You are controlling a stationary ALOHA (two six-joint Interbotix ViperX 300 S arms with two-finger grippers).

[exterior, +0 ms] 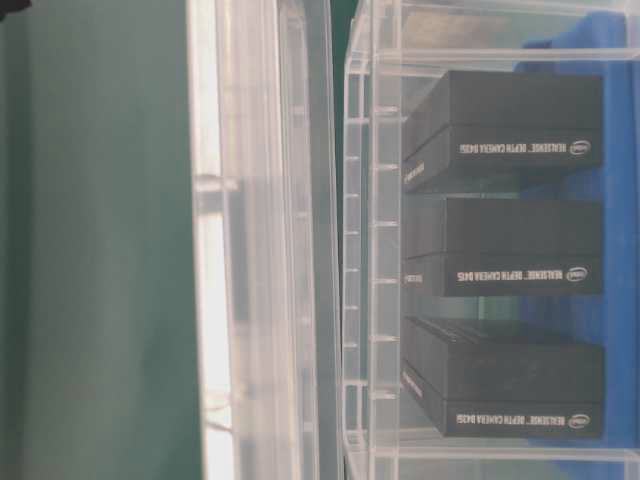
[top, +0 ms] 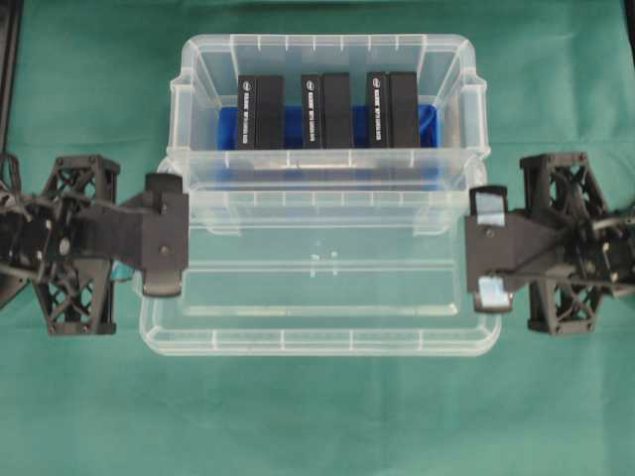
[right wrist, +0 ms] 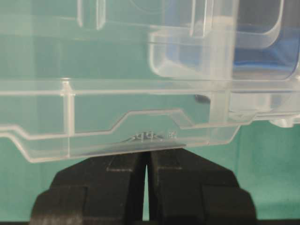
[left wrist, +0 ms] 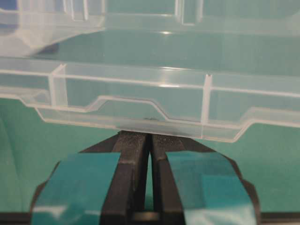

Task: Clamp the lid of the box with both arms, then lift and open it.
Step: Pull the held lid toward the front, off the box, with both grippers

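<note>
Clear ribbed lid [top: 317, 288] spanning between both tools, left tool [top: 167, 243] and right tool [top: 488, 260] each closed empty at an end rim, open box [top: 327, 69] just beyond them

In both wrist views the lid [left wrist: 140, 103] runs off the frame on either side, and its rim hides the fingertips of each gripper. The table-level view cuts off the box [exterior: 370, 250], and the small print on its blocks [top: 263, 109] is unreadable from overhead.

Even diffuse light, soft low-resolution frames, white glare on the lid [exterior: 215, 300] rim, faint shadows
</note>
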